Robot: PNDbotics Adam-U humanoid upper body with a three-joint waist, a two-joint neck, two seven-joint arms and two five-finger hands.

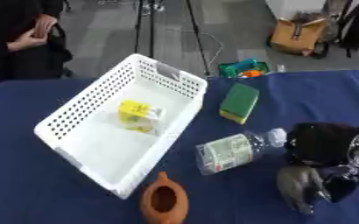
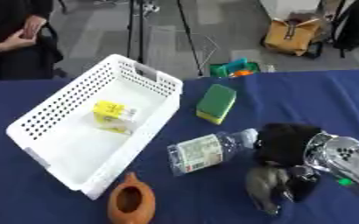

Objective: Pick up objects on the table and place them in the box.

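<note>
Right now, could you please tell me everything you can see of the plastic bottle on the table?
The plastic bottle is clear, with a white and green label round its body. It lies on its side on the blue tablecloth, base toward the white basket, neck toward the right hand, beside its dark wrist. Nothing grips it.

bottle (image 1: 236, 152) label | print unreadable | yellow carton (image 1: 139, 115) | unreadable

Blue-clothed table (image 1: 52, 192) carries a white perforated basket (image 1: 175, 81) at left, a green-and-yellow sponge (image 1: 239, 103) just beside its right wall, a clear bottle (image 1: 232, 152) lying on its side, and a brown clay pot (image 1: 164, 200) near the front edge.
</note>
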